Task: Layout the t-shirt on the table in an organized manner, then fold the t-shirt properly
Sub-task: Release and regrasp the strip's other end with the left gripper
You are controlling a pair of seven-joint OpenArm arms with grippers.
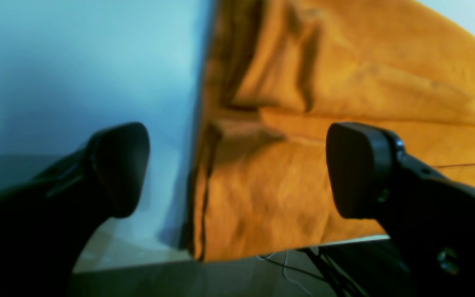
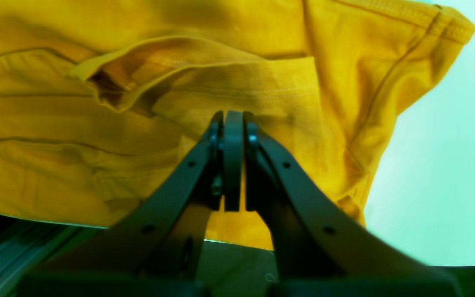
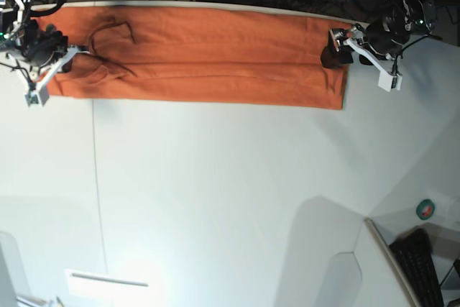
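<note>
The orange t-shirt (image 3: 201,62) lies folded into a long flat strip along the far edge of the white table (image 3: 230,199). My left gripper (image 3: 333,46) is at the strip's right end. In the left wrist view it (image 1: 237,169) is open, with the shirt's (image 1: 344,74) side edge between its fingers and bare table (image 1: 76,62) to the left. My right gripper (image 3: 72,54) is at the strip's left end by the collar. In the right wrist view it (image 2: 233,117) is shut, its tips hovering above the shirt's (image 2: 56,123) cloth near a stitched hem.
A thin dark seam (image 3: 97,177) runs down the table's left part. A green tape roll (image 3: 426,210) and a keyboard (image 3: 424,264) sit on a lower surface at the right. Cables (image 1: 303,268) hang beyond the table's far edge.
</note>
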